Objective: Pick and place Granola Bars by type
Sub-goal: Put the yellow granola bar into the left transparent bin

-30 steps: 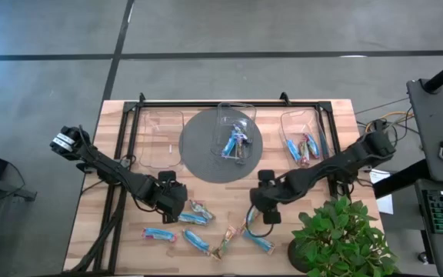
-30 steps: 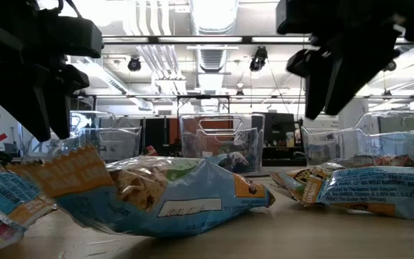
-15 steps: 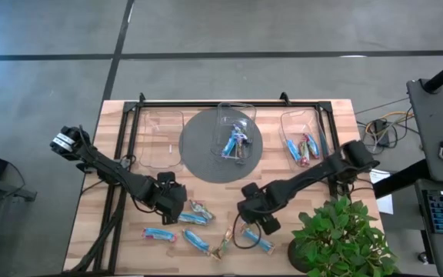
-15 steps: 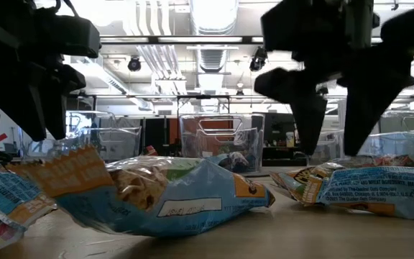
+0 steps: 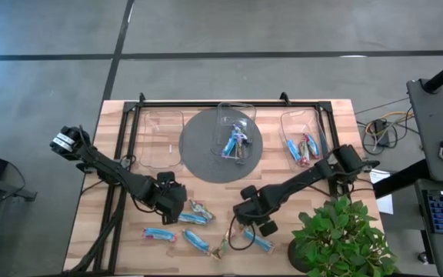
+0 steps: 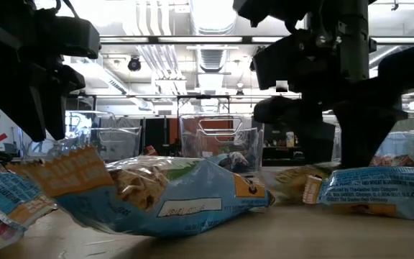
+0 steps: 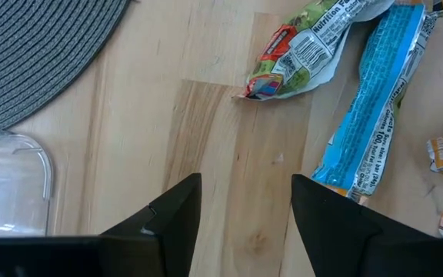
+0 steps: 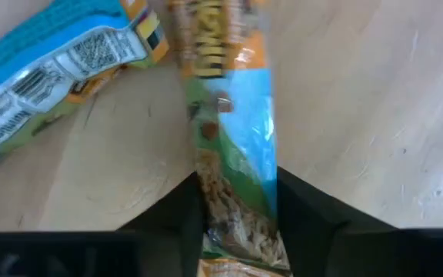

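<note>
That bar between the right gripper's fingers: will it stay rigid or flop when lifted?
Probably sags a little: the granola bar is long, gripped near one end by the right gripper. Its glossy wrapper may slip. Likely light, being thin.

A: Take the round grey mat (image 5: 220, 146) as centre. What lies nearby?

B: A clear bin (image 5: 235, 132) with bars stands on it; an empty-looking bin (image 5: 160, 138) sits left, and another (image 5: 301, 140) holding bars sits right.

A: And nearer the front edge?

B: Loose granola bars (image 5: 196, 240) are scattered below the mat. The left gripper (image 5: 172, 198) hovers beside them; the right gripper (image 5: 251, 216) is down among them.
</note>
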`<state>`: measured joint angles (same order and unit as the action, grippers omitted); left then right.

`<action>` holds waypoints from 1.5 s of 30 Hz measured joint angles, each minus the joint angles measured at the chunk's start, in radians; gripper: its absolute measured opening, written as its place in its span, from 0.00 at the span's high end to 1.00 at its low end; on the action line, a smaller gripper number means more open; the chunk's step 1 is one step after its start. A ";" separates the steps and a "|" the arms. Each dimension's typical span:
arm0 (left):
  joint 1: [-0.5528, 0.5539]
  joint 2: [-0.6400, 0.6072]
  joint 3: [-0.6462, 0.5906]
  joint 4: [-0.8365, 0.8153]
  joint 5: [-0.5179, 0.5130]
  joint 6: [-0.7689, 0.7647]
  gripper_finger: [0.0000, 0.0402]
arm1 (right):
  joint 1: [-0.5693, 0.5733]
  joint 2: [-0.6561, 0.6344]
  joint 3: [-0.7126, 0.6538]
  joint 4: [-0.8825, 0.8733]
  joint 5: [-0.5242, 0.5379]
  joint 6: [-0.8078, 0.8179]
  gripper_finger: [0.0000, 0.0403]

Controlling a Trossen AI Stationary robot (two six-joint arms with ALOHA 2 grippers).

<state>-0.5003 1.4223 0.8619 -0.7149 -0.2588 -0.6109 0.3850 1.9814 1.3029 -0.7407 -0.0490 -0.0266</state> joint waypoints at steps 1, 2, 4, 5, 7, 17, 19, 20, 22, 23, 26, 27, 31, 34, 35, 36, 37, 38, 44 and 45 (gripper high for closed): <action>0.000 0.000 0.000 0.000 0.000 0.000 0.54 | -0.004 -0.005 -0.001 -0.004 0.000 0.015 0.75; 0.000 0.000 0.000 0.000 0.000 0.000 0.54 | -0.008 -0.011 -0.001 -0.005 0.000 0.032 0.78; 0.000 -0.001 0.000 0.001 0.000 -0.008 0.54 | -0.018 -0.032 -0.001 -0.009 0.001 0.065 0.83; 0.000 -0.003 0.000 0.001 0.000 -0.018 0.54 | -0.026 -0.046 -0.001 -0.007 0.003 0.078 0.85; 0.000 -0.013 0.000 0.005 0.000 -0.061 0.54 | -0.041 -0.083 -0.001 0.005 0.019 0.109 0.86; 0.051 -0.176 0.078 0.194 -0.242 -0.039 0.54 | -0.199 -0.135 0.161 0.070 0.037 0.268 0.86; 0.084 -0.212 0.076 0.211 -0.218 -0.098 0.54 | -0.215 -0.118 0.200 0.044 0.074 0.265 0.86; 0.101 -0.230 0.074 0.226 -0.215 -0.138 0.54 | -0.220 -0.115 0.213 0.035 0.097 0.259 0.86; 0.129 -0.270 0.072 0.252 -0.218 -0.257 0.54 | -0.223 -0.114 0.228 0.033 0.161 0.259 0.86; 0.143 -0.291 0.070 0.254 -0.223 -0.327 0.54 | -0.224 -0.114 0.233 0.033 0.198 0.259 0.86; 0.171 -0.335 0.066 0.256 -0.226 -0.492 0.54 | -0.224 -0.117 0.246 0.018 0.278 0.263 0.86; 0.175 -0.344 0.064 0.268 -0.226 -0.517 0.54 | -0.224 -0.117 0.251 0.020 0.293 0.263 0.86; 0.193 -0.358 0.064 0.382 -0.194 -0.525 0.54 | -0.224 -0.118 0.264 0.024 0.324 0.263 0.86; 0.222 -0.338 0.065 0.399 -0.146 -0.524 0.54 | -0.224 -0.118 0.283 0.024 0.340 0.262 0.86; 0.227 -0.330 0.062 0.397 -0.142 -0.524 0.54 | -0.224 -0.118 0.293 0.026 0.340 0.262 0.85; 0.233 -0.323 0.061 0.395 -0.138 -0.524 0.54 | -0.224 -0.119 0.302 0.028 0.341 0.259 0.85; 0.240 -0.317 0.060 0.397 -0.133 -0.519 0.54 | -0.224 -0.120 0.310 0.029 0.341 0.258 0.85; 0.247 -0.312 0.060 0.401 -0.118 -0.513 0.54 | -0.224 -0.120 0.316 0.029 0.341 0.256 0.85; 0.271 -0.291 0.047 0.415 -0.097 -0.509 0.54 | -0.224 -0.120 0.340 0.024 0.340 0.255 0.85; 0.274 -0.291 0.047 0.419 -0.097 -0.507 0.54 | -0.224 -0.120 0.342 0.024 0.340 0.255 0.85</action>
<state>-0.2263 1.1310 0.9092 -0.2956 -0.3557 -1.1175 0.1612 1.8610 1.6450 -0.7164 0.2913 0.2287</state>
